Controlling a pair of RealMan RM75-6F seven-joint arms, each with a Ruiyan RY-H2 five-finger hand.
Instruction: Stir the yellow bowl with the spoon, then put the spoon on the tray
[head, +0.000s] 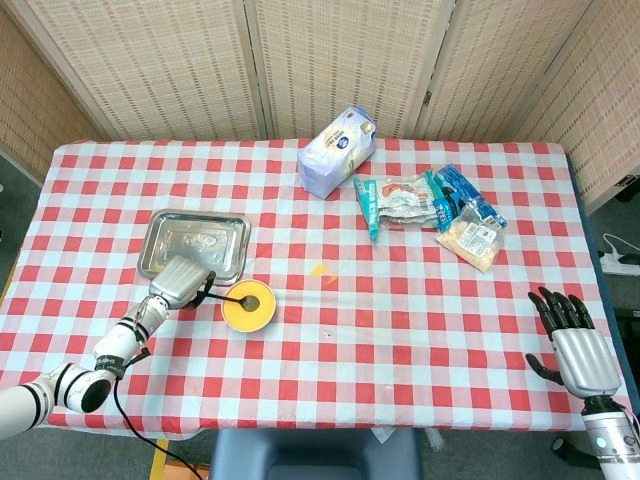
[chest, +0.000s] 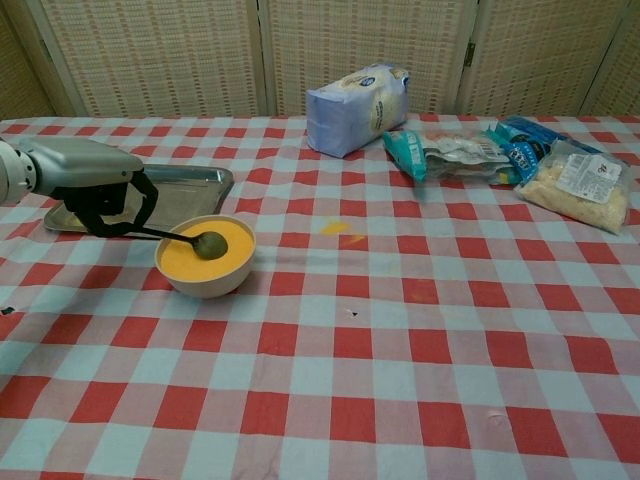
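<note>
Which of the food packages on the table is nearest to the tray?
The white-and-lavender bag, at the far middle. The other three packages lie together further right, further from the tray.

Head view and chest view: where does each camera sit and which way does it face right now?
Head view: high above the near table edge, looking steeply down on the whole table; shows the left hand holding the spoon, and the idle right hand.
Chest view: low at the near edge, looking slantingly down across the table toward the screens; only the left hand shows.
Shared: yellow bowl, tray, spoon, food packs.
</note>
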